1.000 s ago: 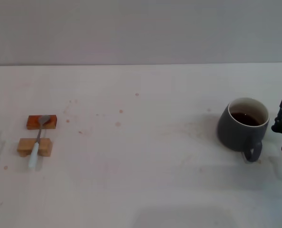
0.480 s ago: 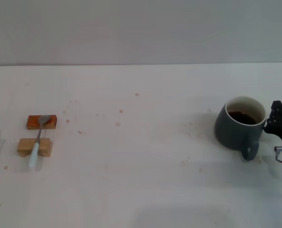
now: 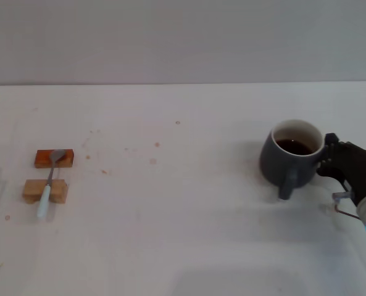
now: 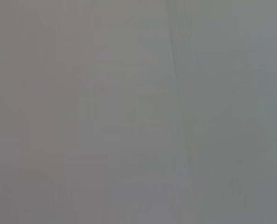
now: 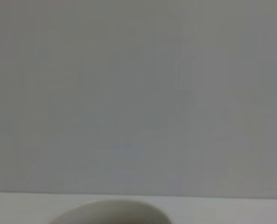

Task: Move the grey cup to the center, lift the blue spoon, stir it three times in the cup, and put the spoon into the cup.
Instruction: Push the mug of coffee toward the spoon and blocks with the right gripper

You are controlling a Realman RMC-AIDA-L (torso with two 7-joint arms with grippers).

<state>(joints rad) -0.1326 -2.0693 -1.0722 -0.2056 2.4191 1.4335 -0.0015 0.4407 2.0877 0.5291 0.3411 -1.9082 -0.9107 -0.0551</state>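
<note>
The grey cup (image 3: 291, 161) stands on the table at the right, with dark liquid inside and its handle turned toward me. My right gripper (image 3: 329, 158) is pressed against the cup's right side. The cup's white rim (image 5: 111, 211) shows at the edge of the right wrist view. Far to the left lies the blue spoon (image 3: 48, 185), its metal bowl on an orange block (image 3: 54, 158) and its pale handle across a light wooden block (image 3: 44, 191). My left gripper is out of view, and the left wrist view shows only plain grey.
The white table (image 3: 183, 216) runs back to a grey wall. Small reddish specks dot its surface between the spoon and the cup.
The cup has slid to the left with my right gripper following against its right side. Its handle has swung from the front right round to the front. The spoon has not moved.
</note>
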